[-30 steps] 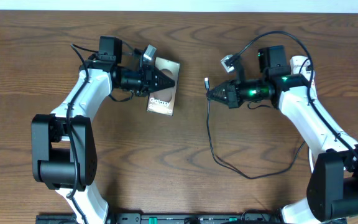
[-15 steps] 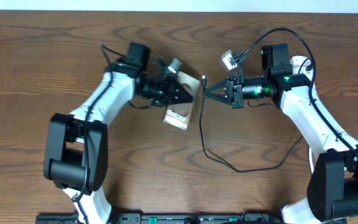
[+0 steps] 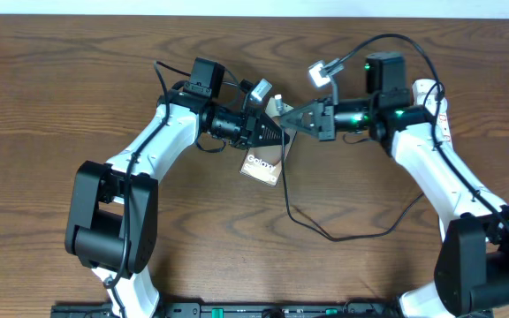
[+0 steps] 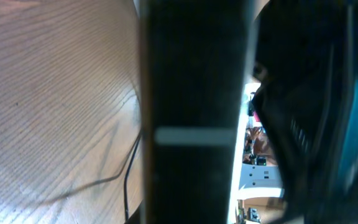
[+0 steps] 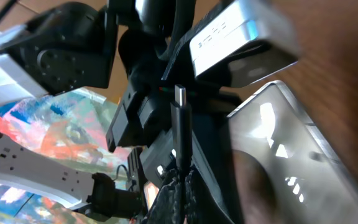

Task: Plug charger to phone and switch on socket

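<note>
My left gripper is shut on the middle of the phone, which hangs tilted with its "Galaxy" screen showing. In the left wrist view the phone fills the middle as a dark band. Tip to tip with it, my right gripper is shut on the charger just behind its plug. In the right wrist view the plug tip stands up from the fingers right beside the phone. The socket does not show in the overhead view.
The black cable loops over the brown wooden table below and right of the grippers. A stretch of cable lies on the wood in the left wrist view. A white strip with small holes shows in the right wrist background.
Both arms have swung toward the middle. The left gripper carried the phone to the right and the right gripper brought the plug leftward, so the two now meet.
</note>
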Robot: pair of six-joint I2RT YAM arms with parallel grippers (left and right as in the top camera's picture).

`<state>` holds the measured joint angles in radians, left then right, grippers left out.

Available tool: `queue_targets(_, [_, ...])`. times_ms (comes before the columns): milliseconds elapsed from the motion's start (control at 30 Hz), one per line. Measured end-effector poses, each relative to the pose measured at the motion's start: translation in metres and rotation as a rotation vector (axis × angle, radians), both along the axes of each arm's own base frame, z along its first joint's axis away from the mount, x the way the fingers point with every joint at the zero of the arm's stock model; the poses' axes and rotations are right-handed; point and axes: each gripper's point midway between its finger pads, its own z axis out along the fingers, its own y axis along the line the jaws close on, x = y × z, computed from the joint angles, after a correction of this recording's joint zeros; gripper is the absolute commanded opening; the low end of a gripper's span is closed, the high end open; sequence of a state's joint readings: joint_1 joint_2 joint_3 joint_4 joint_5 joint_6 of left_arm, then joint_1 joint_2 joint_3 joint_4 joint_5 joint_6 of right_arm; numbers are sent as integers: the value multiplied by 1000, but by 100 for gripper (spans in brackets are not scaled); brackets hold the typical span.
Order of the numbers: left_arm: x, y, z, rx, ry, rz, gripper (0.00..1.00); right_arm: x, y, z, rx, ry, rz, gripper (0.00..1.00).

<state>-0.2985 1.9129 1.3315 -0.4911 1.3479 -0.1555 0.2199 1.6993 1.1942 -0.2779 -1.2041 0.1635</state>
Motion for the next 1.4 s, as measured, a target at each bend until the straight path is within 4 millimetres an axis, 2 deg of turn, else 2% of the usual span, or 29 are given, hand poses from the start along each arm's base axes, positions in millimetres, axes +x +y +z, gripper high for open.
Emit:
queue_targets(133, [1, -1, 2, -9, -15, -2, 7, -8, 17, -6, -34, 30, 9, 1])
queue_targets(333, [2, 0, 1, -6, -16, 1, 7, -8, 26, -13, -74, 46, -12, 1])
queue_targets(533, [5, 2, -2, 9, -20, 14, 7, -8, 30, -14, -87, 39, -21, 9])
queue_targets(633, [7, 5, -3, 19, -22, 24, 7, -7, 33, -15, -101, 27, -29, 2])
queue_targets(1067, [10, 6, -4, 21, -37, 31, 7, -4, 34, -15, -102, 19, -39, 1])
queue_targets(1300, [16, 2, 5, -25, -100, 19, 7, -9, 33, -8, -65, 25, -4, 1])
queue_targets(1400, [20, 1, 11, -53, -130, 18, 7, -11, 34, -2, -33, -32, 37, 1])
